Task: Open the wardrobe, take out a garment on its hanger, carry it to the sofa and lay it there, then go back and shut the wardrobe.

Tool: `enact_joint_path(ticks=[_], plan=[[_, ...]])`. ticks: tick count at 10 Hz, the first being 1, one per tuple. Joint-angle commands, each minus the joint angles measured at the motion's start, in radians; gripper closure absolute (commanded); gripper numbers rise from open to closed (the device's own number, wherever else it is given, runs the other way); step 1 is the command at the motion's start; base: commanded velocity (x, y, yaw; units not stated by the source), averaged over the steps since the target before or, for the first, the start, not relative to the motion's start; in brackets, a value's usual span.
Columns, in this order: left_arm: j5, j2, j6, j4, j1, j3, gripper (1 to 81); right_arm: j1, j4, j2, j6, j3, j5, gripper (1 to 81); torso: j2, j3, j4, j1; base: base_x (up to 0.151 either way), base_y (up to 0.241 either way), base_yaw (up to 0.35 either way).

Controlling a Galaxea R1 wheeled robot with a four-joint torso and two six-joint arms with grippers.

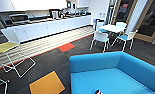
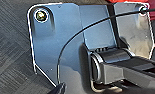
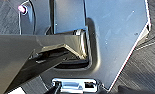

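Head view looks down on the blue sofa point(image 1: 113, 75), which takes up the near right of the room. At the very bottom edge, on the seat, lies a small maroon and white patch point(image 1: 98, 92) that may be part of the garment, though too little of it shows to be sure. If it is, the carrying step looks done or nearly done, and what is left is the trip back to close the wardrobe; that is a judgement, not something seen. Beyond the sofa stand white chairs with blue seats point(image 1: 101, 38) around a small white table point(image 1: 112, 27), and a long kitchen counter point(image 1: 48, 27) runs along the far wall. A wire chair with a yellow seat point(image 1: 8, 47) stands on the dark carpet point(image 1: 53, 57), which carries an orange tile and a red one.

Left wrist view adds what the head view lacks: the robot's own dark plate close up over grey carpet, with a red strip point(image 2: 129, 2) at the picture's edge beyond the plate, whose nature I cannot tell. Right wrist view gives the plate over the same carpet. Whether either hand is open, closed or gripping anything cannot be told.
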Motion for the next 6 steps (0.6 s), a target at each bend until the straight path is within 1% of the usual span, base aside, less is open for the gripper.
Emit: enact_joint_path(ticks=[1, 6], plan=[[0.063, 0.03, 0.002, 0.046, -0.033, -0.03, 1.0, 0.007, -0.002, 0.008, -0.004, 0.005, -0.067, 1.0, 0.0, 0.0, 0.0, 0.0, 0.0, 0.0, 0.306], [0.063, 0.039, 0.002, 0.052, -0.033, -0.044, 1.0, 0.004, -0.002, 0.006, -0.004, 0.005, -0.065, 1.0, 0.0, 0.0, 0.0, 0.0, 0.0, 0.0, 0.306]])
